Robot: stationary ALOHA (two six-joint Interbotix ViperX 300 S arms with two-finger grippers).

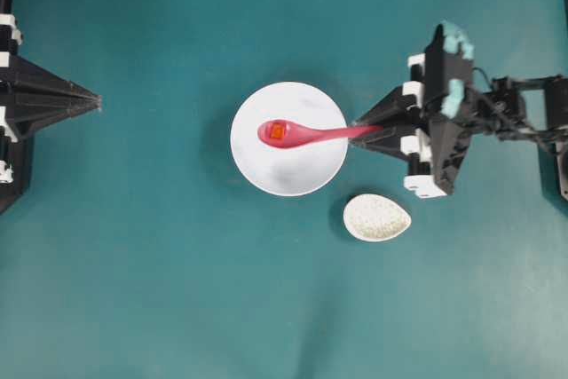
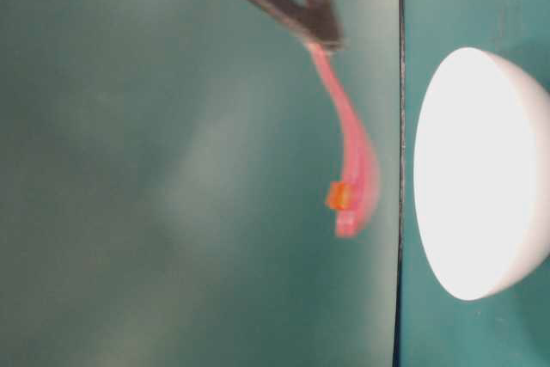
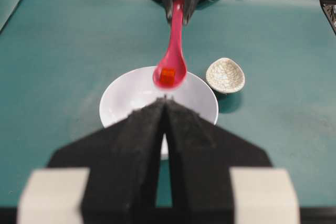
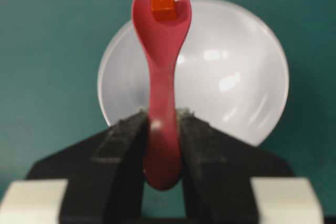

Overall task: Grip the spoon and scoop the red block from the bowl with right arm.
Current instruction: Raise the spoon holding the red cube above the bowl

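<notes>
Table-level view: spoon point(image 2: 351, 156) and red block point(image 2: 337, 196) motion-blurred. Left gripper point(image 1: 89, 101) body cut off by overhead frame's left edge.

There is one white bowl point(image 1: 288, 166), one pink spoon point(image 1: 311, 135), one little red block point(image 1: 277, 131), one small speckled dish point(image 1: 377, 217), and two black pincers: left pincer point(image 1: 96, 102), right pincer point(image 1: 359, 130).
</notes>
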